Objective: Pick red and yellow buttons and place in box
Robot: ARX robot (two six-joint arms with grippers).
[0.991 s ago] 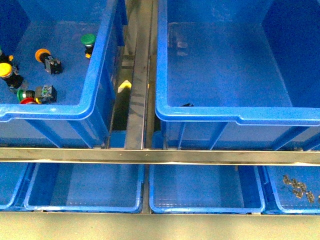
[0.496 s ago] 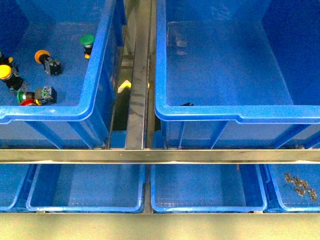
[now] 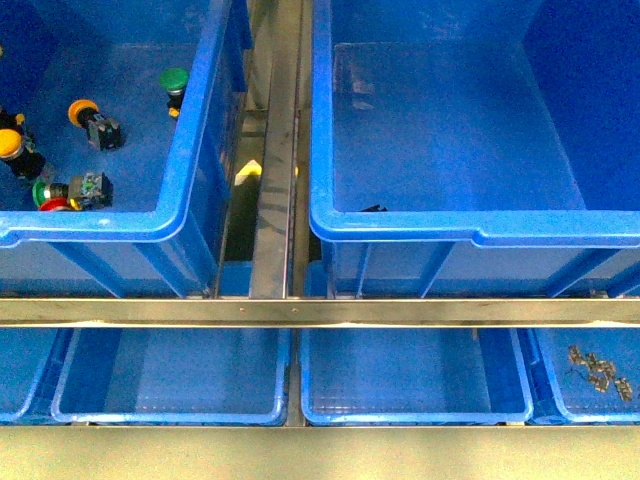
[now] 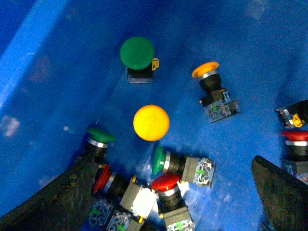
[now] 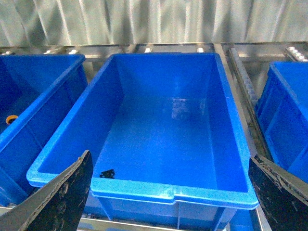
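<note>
The buttons lie in the left blue bin (image 3: 190, 150). In the front view I see an orange-yellow cap (image 3: 83, 110), a yellow cap (image 3: 10, 143) and a red cap (image 3: 55, 204). My left gripper (image 4: 173, 166) hangs open above the pile, holding nothing. Under it stand a yellow button (image 4: 151, 122), an orange-yellow one on its side (image 4: 206, 70) and red buttons (image 4: 166, 183) (image 4: 100, 179) (image 4: 294, 136). My right gripper (image 5: 169, 156) is open in front of the box (image 5: 144, 187), the big bin on the right (image 3: 400, 225). Neither gripper shows in the front view.
Green buttons (image 4: 137, 52) (image 4: 100, 135) (image 4: 159, 160) (image 3: 174, 80) mix with the others. A small black piece (image 5: 107, 173) lies in the box's near corner. A metal rail (image 3: 320, 310) crosses in front, with shallow blue trays (image 3: 170, 375) below; one holds metal parts (image 3: 600, 370).
The front view has barely changed, so the buttons sit in about the same place in the picture. Their arrangement in the bin is the same.
</note>
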